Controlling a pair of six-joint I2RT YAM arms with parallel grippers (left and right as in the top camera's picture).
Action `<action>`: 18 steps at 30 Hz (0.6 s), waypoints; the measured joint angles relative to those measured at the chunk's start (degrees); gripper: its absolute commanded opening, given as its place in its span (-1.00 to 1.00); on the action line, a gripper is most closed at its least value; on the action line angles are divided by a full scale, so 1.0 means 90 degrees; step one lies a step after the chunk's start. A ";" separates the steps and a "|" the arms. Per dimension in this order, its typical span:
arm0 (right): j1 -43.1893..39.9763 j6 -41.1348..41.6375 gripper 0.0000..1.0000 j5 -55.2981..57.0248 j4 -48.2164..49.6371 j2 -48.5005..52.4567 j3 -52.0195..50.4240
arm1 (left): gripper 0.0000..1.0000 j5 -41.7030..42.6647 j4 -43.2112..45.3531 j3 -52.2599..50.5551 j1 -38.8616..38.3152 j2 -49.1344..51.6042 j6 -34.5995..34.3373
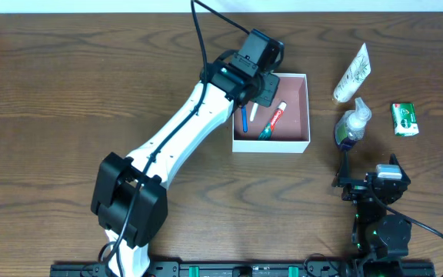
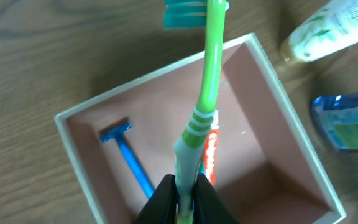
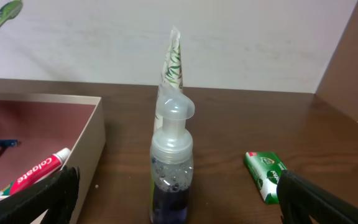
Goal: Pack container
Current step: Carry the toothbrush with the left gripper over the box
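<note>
The container [image 1: 308,108] is a square shallow box with white walls and a pink-brown inside, right of the table's middle. It also shows in the left wrist view [image 2: 73,143] and the right wrist view [image 3: 92,134]. A blue razor [image 2: 129,158] and a red-and-white toothpaste tube [image 2: 211,152] lie in it. My left gripper [image 2: 185,193] hovers over the box [image 1: 264,88], shut on the handle of a green toothbrush [image 2: 211,68]. The brush head shows high up in the right wrist view [image 3: 5,12]. My right gripper [image 3: 176,193] is open and empty near the front edge [image 1: 371,181].
A foam pump bottle with blue liquid [image 1: 352,127] stands just right of the box, straight ahead of my right gripper [image 3: 173,162]. A white tube with a green leaf print [image 1: 352,73] stands behind it. A green soap pack [image 1: 404,119] lies at the far right.
</note>
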 measured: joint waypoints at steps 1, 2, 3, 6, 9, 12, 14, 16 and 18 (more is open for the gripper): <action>0.0000 0.0000 0.98 0.0002 0.0000 0.0000 0.0000 | -0.77 0.0000 -0.0027 -0.0029 0.0039 0.0000 0.0000; 0.0000 0.0000 0.98 0.0000 0.0000 0.0000 0.0000 | -0.77 0.0000 -0.0044 -0.0075 0.0092 0.0000 0.0000; 0.0000 0.0000 0.98 0.0000 0.0000 0.0000 0.0000 | -0.77 -0.0002 -0.0053 -0.0121 0.0131 0.0002 0.0000; 0.0000 0.0000 0.99 0.0002 0.0000 0.0000 0.0000 | -0.77 -0.0002 -0.0090 -0.0219 0.0206 0.0036 -0.0005; 0.0000 0.0000 0.99 0.0000 0.0000 0.0000 0.0000 | -0.75 -0.0002 -0.0126 -0.0238 0.0214 0.0117 -0.0036; 0.0000 0.0000 0.99 0.0000 0.0000 0.0000 0.0000 | -0.75 0.0000 -0.0192 -0.0240 0.0202 0.0211 -0.0102; 0.0000 0.0000 0.99 0.0000 0.0000 0.0000 0.0000 | -0.74 0.0000 -0.0253 -0.0243 0.0202 0.0272 -0.0136; 0.0000 0.0000 0.99 0.0002 0.0000 0.0000 0.0000 | -0.74 0.0000 -0.0291 -0.0243 0.0202 0.0313 -0.0143; 0.0000 0.0000 0.99 0.0000 0.0000 0.0000 0.0000 | -0.73 -0.0002 -0.0313 -0.0248 0.0202 0.0323 -0.0143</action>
